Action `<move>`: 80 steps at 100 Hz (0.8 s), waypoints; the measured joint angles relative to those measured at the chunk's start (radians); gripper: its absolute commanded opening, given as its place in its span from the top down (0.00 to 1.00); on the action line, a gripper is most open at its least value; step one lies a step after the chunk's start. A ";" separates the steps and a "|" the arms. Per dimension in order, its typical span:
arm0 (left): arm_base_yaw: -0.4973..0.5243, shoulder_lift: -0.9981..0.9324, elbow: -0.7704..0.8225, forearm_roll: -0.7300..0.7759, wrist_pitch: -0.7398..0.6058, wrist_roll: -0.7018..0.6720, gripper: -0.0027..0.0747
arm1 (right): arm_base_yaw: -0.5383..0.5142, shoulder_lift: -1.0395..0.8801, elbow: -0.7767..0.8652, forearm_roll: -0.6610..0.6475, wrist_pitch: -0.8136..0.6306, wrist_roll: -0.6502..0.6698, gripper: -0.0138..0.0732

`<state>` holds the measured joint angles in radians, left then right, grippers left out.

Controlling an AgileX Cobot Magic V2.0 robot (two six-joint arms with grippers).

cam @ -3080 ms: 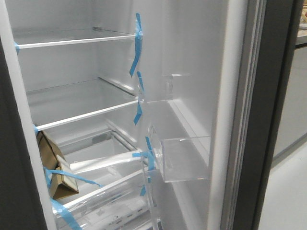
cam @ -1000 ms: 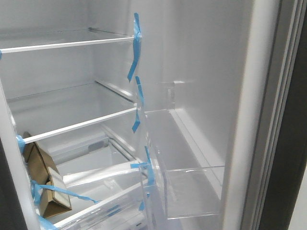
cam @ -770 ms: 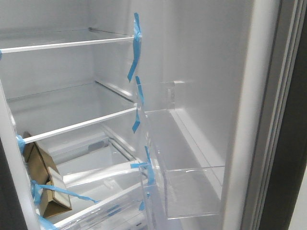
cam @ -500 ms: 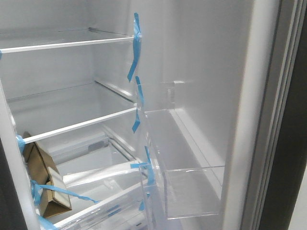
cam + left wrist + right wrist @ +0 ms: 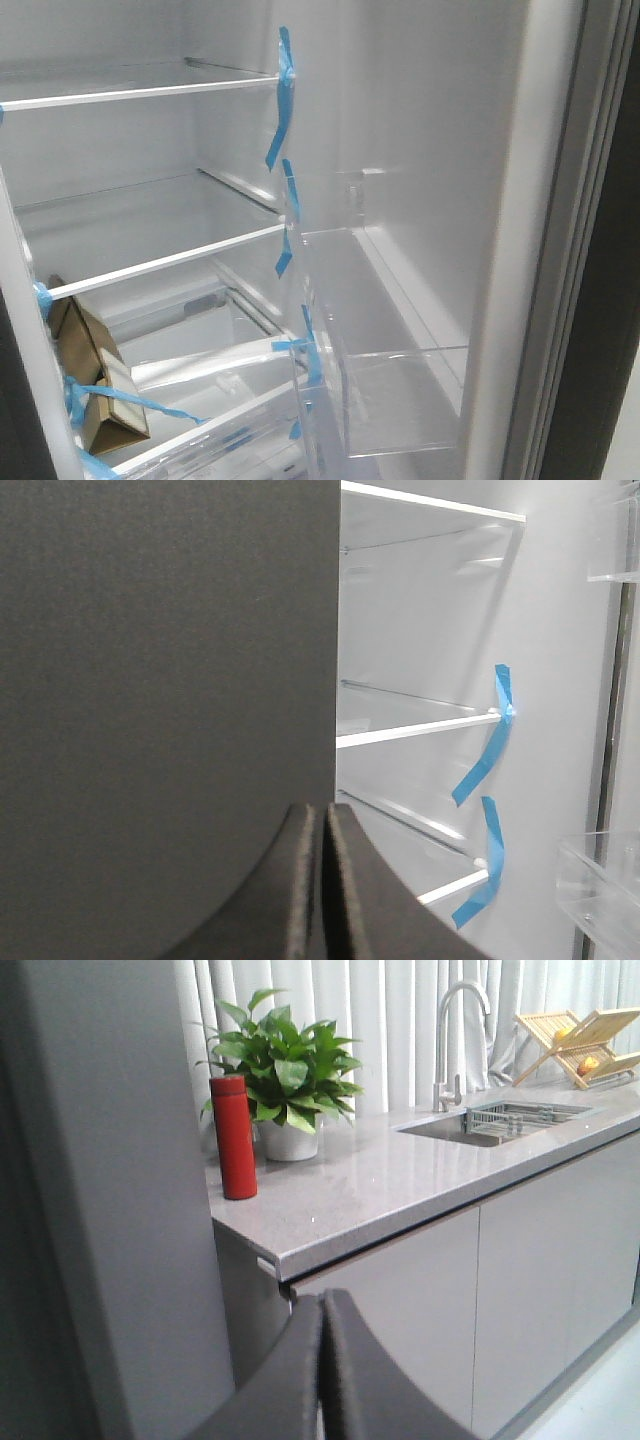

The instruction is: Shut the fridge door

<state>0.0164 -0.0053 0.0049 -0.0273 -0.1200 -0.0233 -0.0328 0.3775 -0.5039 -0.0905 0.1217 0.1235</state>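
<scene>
1. The left gripper [image 5: 322,880] has its two dark padded fingers pressed together with only a thin seam between them and nothing caught in it. Its wrist camera looks past a broad matte dark grey panel [image 5: 165,660] that fills most of that view; whether the fingers touch the panel cannot be told.

2. The right gripper [image 5: 322,1370] is likewise drawn together on nothing. Closed fingers suit a flat push better than a grasp, which I judge is why both are held this way.

3. Beyond the right gripper lie a speckled grey stone countertop [image 5: 400,1185], a tall red cylindrical flask [image 5: 234,1137], a leafy green plant in a white pot [image 5: 285,1070], a steel sink with a curved tap [image 5: 490,1120] and a wooden dish rack [image 5: 585,1040]. Glossy light-grey cabinet doors [image 5: 480,1300] run beneath.

4. The fridge door [image 5: 440,200], tall with a white inner lining and dark grey outer edge, stands swung wide open at the right of the front view, with a clear plastic bin [image 5: 395,395] on its lining.

5. Inside the fridge are white-edged glass shelves [image 5: 170,255], strips of blue tape [image 5: 282,100] and a brown cardboard carton [image 5: 95,385].

6. Neither gripper appears in the front view, so the door still awaits its push.
</scene>
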 measured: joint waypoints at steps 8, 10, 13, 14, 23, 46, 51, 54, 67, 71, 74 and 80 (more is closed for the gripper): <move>0.000 0.000 0.000 0.000 0.000 0.000 0.99 | 0.000 0.014 -0.028 0.004 0.004 0.000 0.93; 0.000 0.000 0.000 0.000 0.000 0.000 0.99 | 0.000 0.016 -0.033 0.004 0.004 0.000 0.93; 0.000 0.000 0.000 0.000 0.000 0.000 0.99 | 0.000 0.015 -0.039 0.007 0.004 0.000 0.93; 0.000 0.000 0.000 0.000 0.000 0.000 0.99 | 0.000 0.016 -0.043 0.007 0.006 0.000 0.93; 0.000 0.000 0.000 0.000 0.000 0.000 0.99 | 0.000 0.018 -0.059 0.020 0.006 0.000 0.93; 0.000 0.000 0.000 0.000 0.000 0.000 0.99 | 0.000 0.018 -0.068 0.037 0.031 0.000 0.93; 0.000 0.000 0.000 0.000 0.000 0.000 0.99 | 0.000 0.018 -0.068 0.047 0.039 0.000 0.93; 0.000 0.000 0.000 0.000 0.000 0.000 0.99 | 0.000 0.018 -0.068 0.051 0.041 0.000 0.93; 0.000 0.000 0.000 0.000 0.000 0.000 0.99 | 0.000 0.018 -0.068 0.082 0.043 0.000 0.93; 0.000 0.000 0.000 0.000 0.000 0.000 0.99 | 0.000 0.018 -0.068 0.090 0.043 0.000 0.93; 0.000 0.000 0.000 0.000 0.000 0.000 0.99 | 0.000 0.018 -0.068 0.096 0.044 0.000 0.93; 0.000 0.000 0.000 0.000 0.000 0.000 0.99 | 0.000 0.018 -0.068 0.109 0.045 0.000 0.93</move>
<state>0.0164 -0.0053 0.0049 -0.0273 -0.1200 -0.0233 -0.0328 0.3953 -0.5717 0.0189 0.1670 0.1235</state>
